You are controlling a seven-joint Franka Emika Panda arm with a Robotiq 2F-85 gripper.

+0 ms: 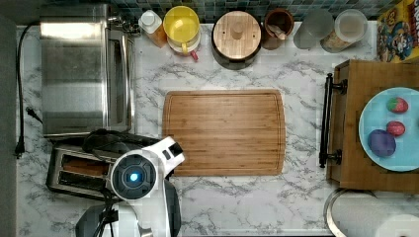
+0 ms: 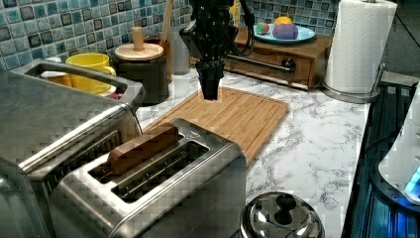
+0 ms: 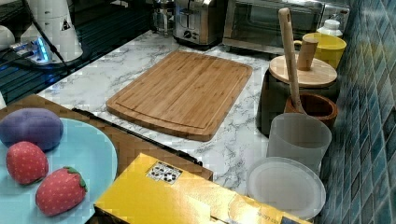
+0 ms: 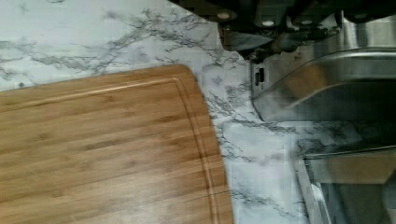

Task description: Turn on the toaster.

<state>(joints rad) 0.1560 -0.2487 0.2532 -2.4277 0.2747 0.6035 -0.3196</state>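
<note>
Your small brushed-steel toaster (image 1: 81,171) sits at the lower left of the top view, on the white marble tabletop (image 1: 237,197), just beside the large boxy steel oven (image 1: 81,74) and near the bottom-left corner of the bamboo cutting board (image 1: 225,132). In the left view a brown bread slice (image 2: 143,147) stands in the slot nearer the oven. Your black end effector (image 2: 209,89) hangs in the left view above the cutting board's near edge, pointing down, apart from the toaster and touching nothing; it is almost fully closed. In the top view the white arm (image 1: 141,175) overlaps the toaster's right end.
</note>
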